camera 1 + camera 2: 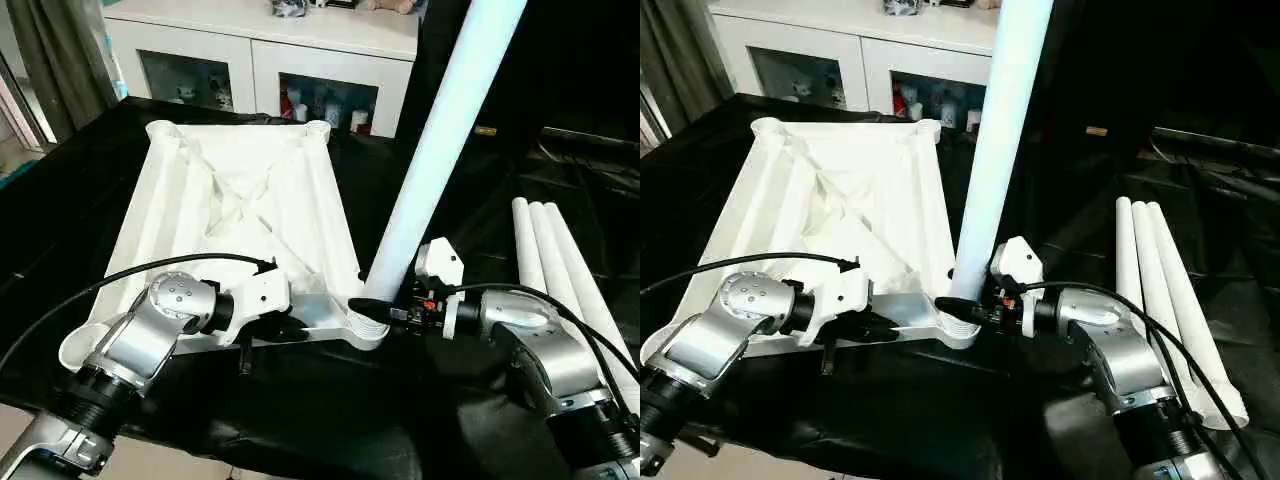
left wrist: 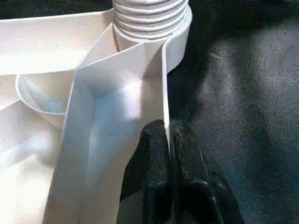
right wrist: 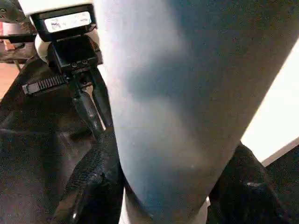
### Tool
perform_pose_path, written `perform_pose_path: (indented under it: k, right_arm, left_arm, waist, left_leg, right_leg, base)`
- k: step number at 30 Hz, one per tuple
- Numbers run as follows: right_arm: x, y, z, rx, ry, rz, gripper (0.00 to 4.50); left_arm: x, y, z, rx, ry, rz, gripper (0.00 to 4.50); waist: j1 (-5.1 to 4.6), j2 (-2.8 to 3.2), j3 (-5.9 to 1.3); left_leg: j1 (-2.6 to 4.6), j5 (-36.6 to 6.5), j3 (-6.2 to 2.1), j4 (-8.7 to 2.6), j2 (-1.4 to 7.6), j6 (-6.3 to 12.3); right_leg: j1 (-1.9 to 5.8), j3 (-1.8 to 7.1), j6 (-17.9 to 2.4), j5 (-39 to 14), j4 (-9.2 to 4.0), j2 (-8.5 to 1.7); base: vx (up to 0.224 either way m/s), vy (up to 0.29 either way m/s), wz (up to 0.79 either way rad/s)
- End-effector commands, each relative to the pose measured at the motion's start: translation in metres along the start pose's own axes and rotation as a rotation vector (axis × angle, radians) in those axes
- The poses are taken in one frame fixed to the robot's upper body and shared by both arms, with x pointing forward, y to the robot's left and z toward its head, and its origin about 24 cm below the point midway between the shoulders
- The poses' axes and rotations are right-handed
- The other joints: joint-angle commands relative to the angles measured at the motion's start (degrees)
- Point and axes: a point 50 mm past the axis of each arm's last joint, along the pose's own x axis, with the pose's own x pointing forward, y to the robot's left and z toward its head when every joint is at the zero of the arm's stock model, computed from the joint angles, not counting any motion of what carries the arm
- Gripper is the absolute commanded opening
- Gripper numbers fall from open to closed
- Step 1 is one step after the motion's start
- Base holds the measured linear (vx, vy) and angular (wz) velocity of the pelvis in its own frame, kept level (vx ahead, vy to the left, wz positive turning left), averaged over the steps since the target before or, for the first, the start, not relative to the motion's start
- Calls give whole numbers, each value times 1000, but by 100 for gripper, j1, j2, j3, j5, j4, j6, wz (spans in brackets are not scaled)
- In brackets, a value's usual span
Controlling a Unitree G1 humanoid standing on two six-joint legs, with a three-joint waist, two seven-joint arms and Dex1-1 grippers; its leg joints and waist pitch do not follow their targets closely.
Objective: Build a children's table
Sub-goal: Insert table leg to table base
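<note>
The children's table top (image 1: 240,200) lies upside down on the black cloth, ribbed underside up. One white leg (image 1: 440,140) stands in its near right corner socket (image 1: 365,330), leaning up and to the right. Its threaded end (image 2: 149,18) shows at the socket mouth. My right gripper (image 1: 385,308) is shut around the leg's lower part, with a black finger (image 3: 93,177) on either side of the tube (image 3: 187,93). My left gripper (image 2: 167,140) is shut on the top's thin near rim wall (image 2: 164,84), just left of that socket.
Three more white legs (image 1: 555,260) lie side by side on the cloth at the right. A white glass-door cabinet (image 1: 260,50) stands behind the table top. Black cloth covers the surface around the work, and its near edge runs below my forearms.
</note>
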Motion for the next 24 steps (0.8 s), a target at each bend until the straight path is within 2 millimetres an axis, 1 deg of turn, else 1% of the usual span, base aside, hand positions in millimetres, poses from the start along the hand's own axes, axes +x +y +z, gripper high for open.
perform_pose_path:
  k: [1,2,3,4,5,7,8,9,10,11,12,13,14,15,16,17,18,19,20,21,22,23,24]
  right_arm:
    - [3,14,-35,98,118,60,188]
    - [2,15,-40,101,133,58,188]
    - [2,16,-43,107,141,57,188]
    - [2,16,-46,110,149,53,188]
    - [2,16,-46,111,150,52,188]
    - [2,15,-52,115,164,24,188]
    - [2,14,-53,114,167,16,188]
    - [2,12,-54,114,164,-15,188]
    - [3,9,-55,110,165,-47,188]
    - [4,5,-56,115,167,-94,188]
    - [5,3,-56,124,167,-110,188]
    - [5,2,-57,125,173,-128,188]
    - [5,2,-57,125,173,-128,188]
    - [5,-1,-59,129,186,-160,188]
    - [5,-3,-60,130,195,-180,188]
    - [6,-5,-61,125,204,-206,188]
    - [6,-8,-62,120,212,-237,188]
    - [6,-10,-63,125,216,-260,188]
    - [6,-13,-63,123,222,-298,188]
    - [6,-16,-63,123,225,-331,188]
    - [6,-16,-63,124,225,-334,188]
    - [7,-18,-63,134,222,-357,188]
    - [8,-20,-62,146,213,-389,188]
  left_arm:
    - [3,-1,2,28,6,-11,0]
    - [3,0,2,29,9,-10,0]
    - [3,0,2,29,11,-10,0]
    - [3,1,2,29,13,-10,0]
    - [3,1,2,29,13,-10,0]
    - [2,2,1,25,17,-10,0]
    - [2,2,0,24,18,-10,0]
    - [1,2,-1,23,21,-8,0]
    - [1,2,-1,16,18,-6,0]
    - [1,3,-2,9,14,-3,0]
    - [1,3,-2,9,14,-2,0]
    - [1,3,-2,8,13,-2,0]
    - [1,3,-2,8,13,-2,0]
    - [1,4,-1,5,10,-1,0]
    - [1,4,-1,3,9,1,0]
    - [1,4,-1,3,9,2,0]
    - [1,5,-1,4,9,3,0]
    - [1,5,0,3,8,4,0]
    - [2,6,0,6,10,8,0]
    - [1,7,1,6,15,15,0]
    - [2,7,1,6,15,15,0]
    - [2,8,1,6,17,20,0]
    - [2,9,2,6,18,28,0]
  waist:
    - [-1,47,-249]
    - [-4,44,-246]
    - [-4,54,-230]
    - [-15,47,-221]
    - [-21,47,-216]
    - [-39,53,-172]
    - [-39,53,-172]
    - [-52,53,-148]
    - [-55,69,-142]
    - [-64,69,-139]
    - [-74,65,-135]
    - [-93,61,-129]
    - [-93,65,-127]
    - [-99,65,-117]
    - [-105,64,-107]
    - [-112,71,-104]
    - [-146,63,-93]
    - [-165,58,-85]
    - [-191,67,-80]
    - [-207,72,-82]
    - [-244,83,-74]
    - [-249,102,-73]
    - [-277,111,-86]
  left_leg:
    - [4,-742,-111,-416,369,267]
    - [4,-796,-113,-421,367,250]
    - [4,-839,-115,-428,369,241]
    - [7,-936,-122,-442,371,220]
    - [12,-1000,-124,-448,371,208]
    - [47,-1392,-136,-476,369,121]
    - [47,-1392,-136,-476,369,121]
    - [64,-1626,-156,-491,364,62]
    - [78,-1720,-171,-503,369,24]
    - [83,-1785,-176,-509,369,2]
    - [75,-1817,-180,-516,363,-7]
    - [59,-1900,-200,-529,360,-26]
    - [66,-1940,-203,-529,360,-32]
    - [86,-2049,-207,-528,362,-45]
    - [94,-2131,-213,-526,353,-46]
    - [99,-2163,-218,-527,351,-58]
    - [96,-2270,-235,-526,341,-68]
    - [96,-2307,-241,-527,336,-71]
    - [104,-2391,-259,-526,332,-84]
    - [102,-2419,-267,-529,335,-96]
    - [84,-2514,-292,-547,341,-114]
    - [86,-2577,-305,-554,346,-120]
    - [68,-2628,-331,-584,365,-143]
  right_leg:
    - [269,313,-1326,-905,-403,-506]
    - [272,313,-1309,-981,-410,-504]
    - [263,315,-1297,-1035,-421,-506]
    - [264,312,-1269,-1170,-434,-501]
    - [260,311,-1254,-1263,-443,-501]
    - [227,314,-1141,-1836,-507,-502]
    - [227,314,-1141,-1836,-507,-502]
    - [211,317,-1011,-2293,-552,-518]
    - [194,318,-966,-2421,-559,-515]
    - [181,322,-939,-2477,-567,-513]
    - [184,319,-923,-2523,-574,-510]
    - [195,308,-858,-2681,-580,-513]
    - [184,306,-820,-2768,-590,-515]
    - [154,312,-764,-2933,-611,-517]
    - [139,310,-697,-3139,-638,-522]
    - [129,306,-669,-3229,-646,-525]
    - [106,295,-558,-3521,-679,-530]
    - [97,290,-523,-3618,-693,-531]
    - [87,278,-456,-3783,-716,-534]
    - [85,273,-445,-3811,-718,-538]
    - [100,241,-427,-3830,-728,-540]
    - [108,221,-429,-3814,-738,-543]
    - [141,194,-472,-3579,-728,-547]
  base:
    - [0,0,0]
    - [0,0,0]
    - [0,0,0]
    - [0,0,0]
    - [0,0,0]
    - [0,0,0]
    - [0,0,0]
    - [0,0,0]
    - [0,0,0]
    - [0,0,0]
    - [0,0,0]
    - [0,0,0]
    - [0,0,0]
    - [0,0,0]
    - [0,0,0]
    - [0,0,0]
    - [0,0,0]
    - [0,0,0]
    - [0,0,0]
    - [0,0,0]
    - [0,0,0]
    - [0,0,0]
    - [0,0,0]
